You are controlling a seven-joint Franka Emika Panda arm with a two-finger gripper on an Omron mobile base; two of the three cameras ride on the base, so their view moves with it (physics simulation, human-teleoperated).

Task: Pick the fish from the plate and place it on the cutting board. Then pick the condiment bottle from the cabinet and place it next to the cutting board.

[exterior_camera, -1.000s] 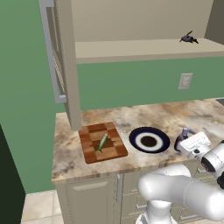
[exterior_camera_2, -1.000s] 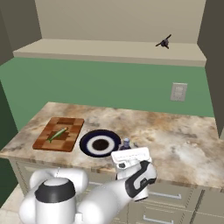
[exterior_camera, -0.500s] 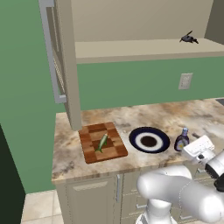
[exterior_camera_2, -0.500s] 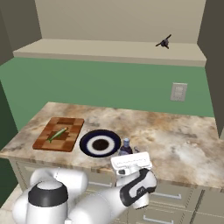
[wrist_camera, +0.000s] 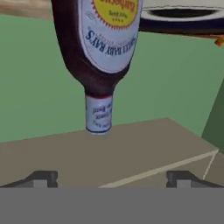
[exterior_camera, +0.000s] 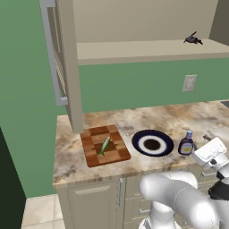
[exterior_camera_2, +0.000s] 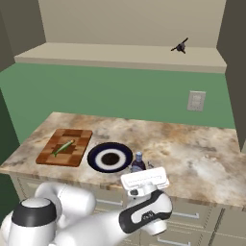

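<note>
The slender green fish with a paler belly (exterior_camera: 104, 146) lies diagonally on the rectangular wooden cutting board in a checker pattern of light and dark brown blocks (exterior_camera: 105, 145), which sits at the left part of the marbled beige table (exterior_camera: 147, 117), just in front of the cabinet's side wall. Just right of the board, apart from it, is the round plate with a dark navy rim, white inner ring and dark centre (exterior_camera: 152, 143), with nothing on it.

The small dark brown condiment bottle with a yellow-and-white label and pale blue-grey cap (exterior_camera: 186, 144) stands upright on the table just right of the plate, near the table's front edge. In the right base view the same bottle (exterior_camera_2: 138, 163) stands between the plate (exterior_camera_2: 110, 157) and the robot's white hand block.

In the hand view the bottle (wrist_camera: 102, 52) appears upside down, since that camera is rolled over, with its cap pointing at the bottom of the picture. The claw (wrist_camera: 111, 178) has its 2 dark fingertips (wrist_camera: 41, 178) spread wide apart, and nothing is between them; the bottle stands free beyond them.

The tall beige wall cabinet (exterior_camera: 147, 49) has its pale grey-framed door (exterior_camera: 53, 53) swung open at the left. On its light shelf, far right, rests a small dark spiky object (exterior_camera: 192, 39).
</note>
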